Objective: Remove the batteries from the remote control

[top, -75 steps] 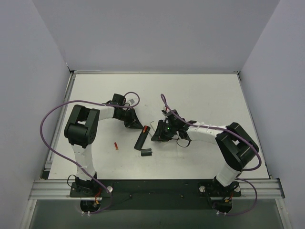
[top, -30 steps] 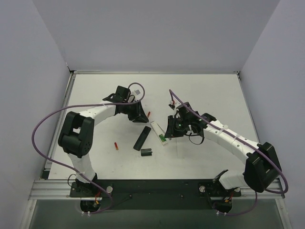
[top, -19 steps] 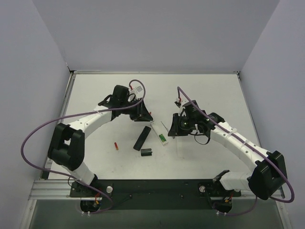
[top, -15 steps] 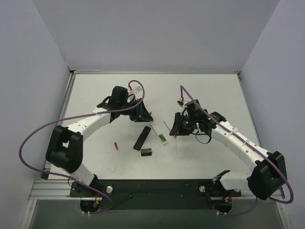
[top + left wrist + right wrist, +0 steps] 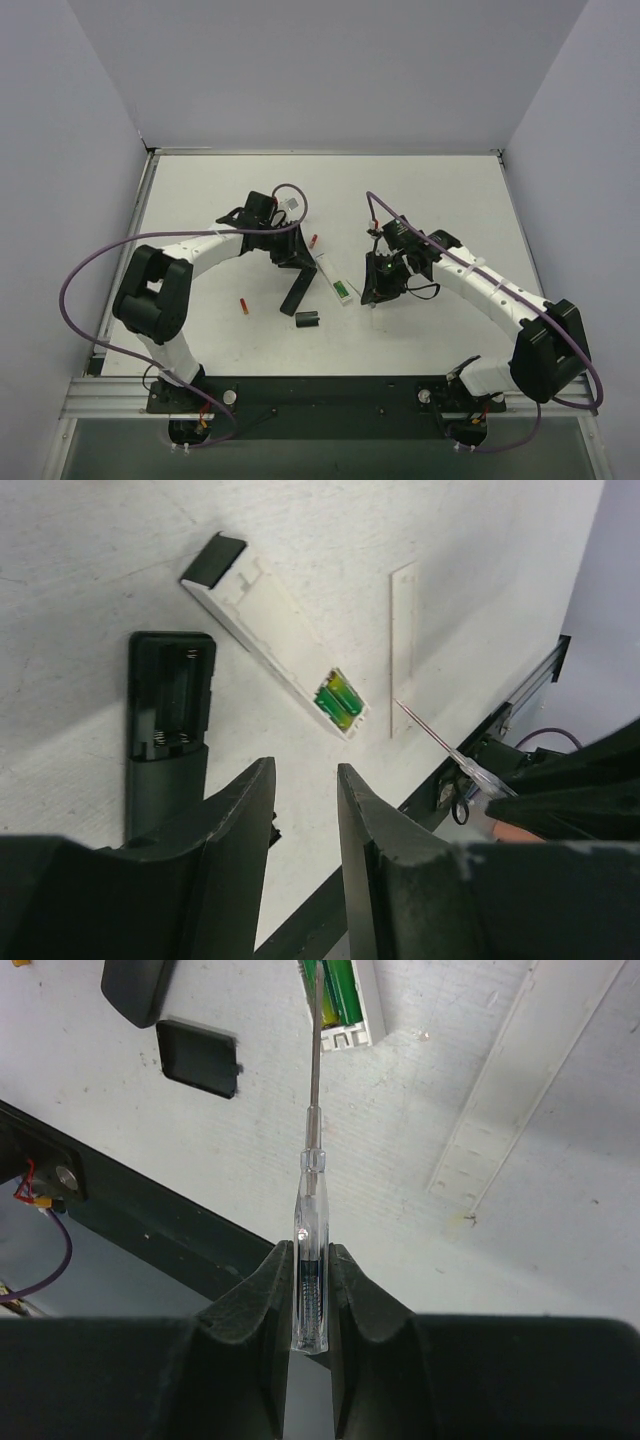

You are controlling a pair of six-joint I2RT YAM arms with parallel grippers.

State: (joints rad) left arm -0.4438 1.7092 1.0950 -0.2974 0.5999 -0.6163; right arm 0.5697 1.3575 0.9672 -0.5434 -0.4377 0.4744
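A white remote (image 5: 331, 276) lies open with two green batteries (image 5: 341, 289) in its near end; they also show in the left wrist view (image 5: 338, 698). My right gripper (image 5: 381, 284) is shut on a clear-handled screwdriver (image 5: 310, 1210) whose tip is in the air, right of the green batteries (image 5: 338, 990). A black remote (image 5: 296, 290) lies beside it, its compartment (image 5: 172, 695) empty with only springs showing. My left gripper (image 5: 298, 262) is open and empty (image 5: 305, 780) just above the black remote's far end. One red battery (image 5: 243, 306) lies to the left, another (image 5: 313, 240) beyond the remotes.
A short black cover (image 5: 307, 320) lies near the black remote's near end, also in the right wrist view (image 5: 200, 1057). A long thin white strip (image 5: 520, 1090) lies right of the white remote (image 5: 403, 650). The black front rail (image 5: 320, 392) runs along the near edge.
My left gripper has risen above the black remote's far end. My right gripper has gone up and to the right, bringing the screwdriver tip into the air right of the green batteries.
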